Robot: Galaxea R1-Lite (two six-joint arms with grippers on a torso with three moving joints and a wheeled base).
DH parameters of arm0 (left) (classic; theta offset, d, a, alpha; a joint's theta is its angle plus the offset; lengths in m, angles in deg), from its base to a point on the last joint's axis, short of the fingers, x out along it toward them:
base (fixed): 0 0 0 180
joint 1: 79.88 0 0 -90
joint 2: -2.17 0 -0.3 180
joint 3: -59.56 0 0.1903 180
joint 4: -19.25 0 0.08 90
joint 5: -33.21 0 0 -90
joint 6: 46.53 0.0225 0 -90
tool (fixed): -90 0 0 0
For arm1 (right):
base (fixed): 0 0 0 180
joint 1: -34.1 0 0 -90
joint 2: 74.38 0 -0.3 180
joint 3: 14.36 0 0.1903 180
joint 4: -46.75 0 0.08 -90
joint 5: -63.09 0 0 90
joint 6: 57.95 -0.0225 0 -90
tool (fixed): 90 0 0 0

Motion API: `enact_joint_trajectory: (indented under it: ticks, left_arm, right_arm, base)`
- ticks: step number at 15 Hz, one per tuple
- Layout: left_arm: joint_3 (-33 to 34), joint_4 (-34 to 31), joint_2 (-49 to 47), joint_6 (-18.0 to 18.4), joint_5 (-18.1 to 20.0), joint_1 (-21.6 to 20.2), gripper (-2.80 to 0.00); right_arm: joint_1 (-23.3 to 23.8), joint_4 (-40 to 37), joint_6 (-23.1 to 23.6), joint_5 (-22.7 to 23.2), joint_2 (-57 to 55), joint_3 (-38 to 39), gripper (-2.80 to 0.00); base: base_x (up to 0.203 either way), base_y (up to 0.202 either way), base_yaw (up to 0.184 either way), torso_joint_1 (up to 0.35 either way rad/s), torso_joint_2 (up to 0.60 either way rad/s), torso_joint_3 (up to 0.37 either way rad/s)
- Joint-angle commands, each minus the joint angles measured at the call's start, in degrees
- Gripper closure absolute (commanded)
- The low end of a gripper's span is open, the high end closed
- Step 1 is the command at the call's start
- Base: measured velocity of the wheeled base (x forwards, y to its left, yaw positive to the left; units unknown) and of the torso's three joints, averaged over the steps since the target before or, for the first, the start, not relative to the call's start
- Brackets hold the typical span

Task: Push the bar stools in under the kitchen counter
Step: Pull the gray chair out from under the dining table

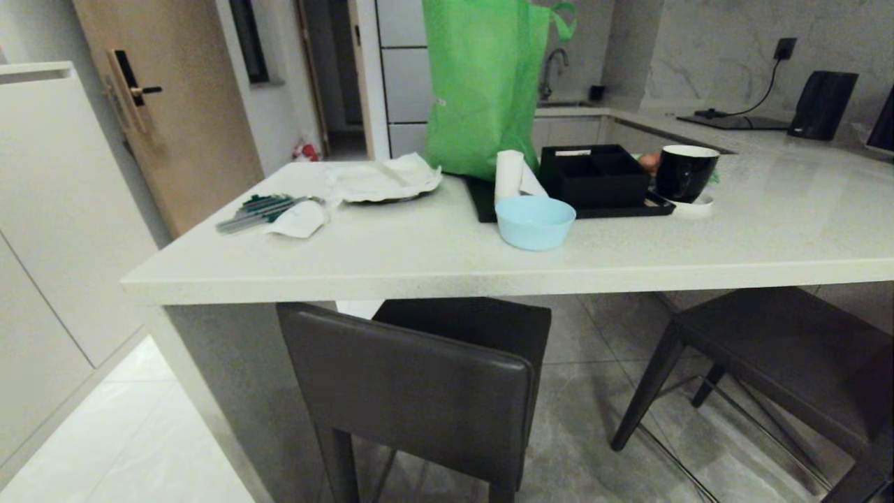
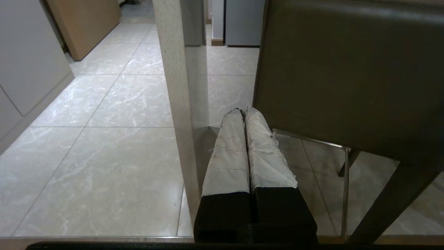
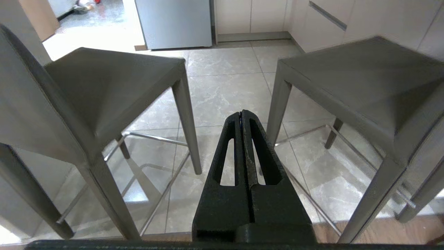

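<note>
Two bar stools stand on the tiled floor at the near side of the bench [image 1: 433,258]. The left stool [image 1: 412,391] has its backrest toward the camera, and the far part of its seat sits under the bench edge. The right stool [image 1: 789,349] stands further out, with most of its seat clear of the edge.

The left gripper [image 2: 242,113] is pressed together, empty, and hangs low just beside the left stool's backrest [image 2: 347,76], near the bench's panel leg [image 2: 175,104]; contact with the backrest cannot be determined. The right gripper [image 3: 241,114] is pressed together, empty, and points at the gap between the two stools [image 3: 104,86] [image 3: 364,80], apart from both.

On the bench lie a green bag [image 1: 482,77], a black tray [image 1: 594,175], a black mug [image 1: 684,171] and a pale blue bowl [image 1: 534,222].
</note>
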Motion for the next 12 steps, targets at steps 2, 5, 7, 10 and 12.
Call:
enact_joint_trajectory:
  ticks: [2, 5, 7, 10, 12]
  left_arm:
    - [0.18, 0.02, 0.2, -0.04, 0.02, -0.06, 0.0]
    - [0.18, 0.02, 0.28, -0.04, 0.02, -0.06, 0.0]
    - [0.18, 0.02, 0.24, -0.04, 0.02, 0.02, 0.0]
    - [-0.18, -1.22, 0.2, 0.09, -0.07, 0.02, 0.0]
    - [-0.35, -1.48, 0.29, 0.14, -0.07, -0.07, 0.0]
  right_arm:
    - [-0.06, 0.0, 0.0, 0.0, 0.02, 0.0, 0.0]
    - [-0.04, 0.0, 0.0, 0.0, 0.02, 0.0, 0.0]
    - [-0.06, 0.0, 0.07, 0.0, 0.02, 0.0, 0.0]
    - [-0.06, 0.09, 0.17, 0.0, 0.02, 0.0, 0.0]
    - [-0.06, 0.09, 0.26, 0.08, 0.02, 0.0, 0.0]
  base:
    - [0.0, 0.0, 0.0, -0.161, 0.43, 0.256]
    - [0.0, 0.0, 0.0, -0.168, 0.46, 0.285]
    - [0.0, 0.0, 0.0, -0.154, 0.45, 0.296]
    - [0.0, 0.0, 0.0, -0.093, 0.29, 0.192]
    - [0.0, 0.0, 0.0, -0.017, 0.07, 0.052]
